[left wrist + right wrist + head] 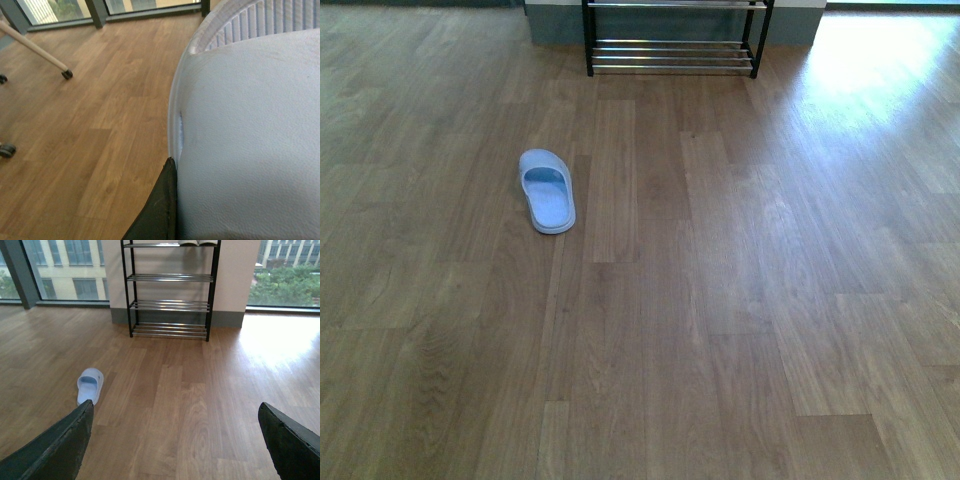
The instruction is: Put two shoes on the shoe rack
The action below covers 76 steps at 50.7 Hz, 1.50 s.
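Shoes are handled singly: one shoe (250, 140) is pinched in the left claw (167, 190), off the floor (90, 140). The second shoe (548, 190) lies left of centre, well short of the shoe rack (670, 45), to which the held shoe is judged due for carrying next. The right claw (172, 445) is spread empty, well apart from the second shoe.

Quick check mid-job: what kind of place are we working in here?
Probably an apartment or office room: wood-plank floor, floor-to-ceiling windows facing buildings and trees, a shoe rack against the wall. A pale blue slipper lies on the floor; a second slipper fills the left wrist view.
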Motion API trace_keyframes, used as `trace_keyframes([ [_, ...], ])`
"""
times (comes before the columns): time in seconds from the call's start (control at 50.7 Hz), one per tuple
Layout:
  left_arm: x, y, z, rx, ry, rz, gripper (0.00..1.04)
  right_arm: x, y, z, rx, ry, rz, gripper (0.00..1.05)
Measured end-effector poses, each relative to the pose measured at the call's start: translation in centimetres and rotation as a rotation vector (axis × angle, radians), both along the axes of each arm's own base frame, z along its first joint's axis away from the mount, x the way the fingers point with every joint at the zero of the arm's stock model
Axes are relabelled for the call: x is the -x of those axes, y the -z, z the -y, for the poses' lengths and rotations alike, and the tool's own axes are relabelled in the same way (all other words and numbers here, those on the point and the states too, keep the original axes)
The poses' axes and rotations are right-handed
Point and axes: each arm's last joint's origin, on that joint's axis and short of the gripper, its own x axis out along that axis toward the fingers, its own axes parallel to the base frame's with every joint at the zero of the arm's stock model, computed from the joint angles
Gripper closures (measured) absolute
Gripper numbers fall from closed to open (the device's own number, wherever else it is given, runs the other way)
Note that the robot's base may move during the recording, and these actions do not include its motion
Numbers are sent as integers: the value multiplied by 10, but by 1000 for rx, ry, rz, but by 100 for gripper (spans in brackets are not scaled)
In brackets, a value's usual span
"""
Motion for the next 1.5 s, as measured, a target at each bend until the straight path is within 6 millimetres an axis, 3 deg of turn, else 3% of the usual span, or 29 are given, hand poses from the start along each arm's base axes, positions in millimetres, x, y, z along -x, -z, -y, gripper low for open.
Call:
trace_keyframes([
  [1.5,1,-2,1,-34,3,14,103,0,0,0,0,2,0,9],
])
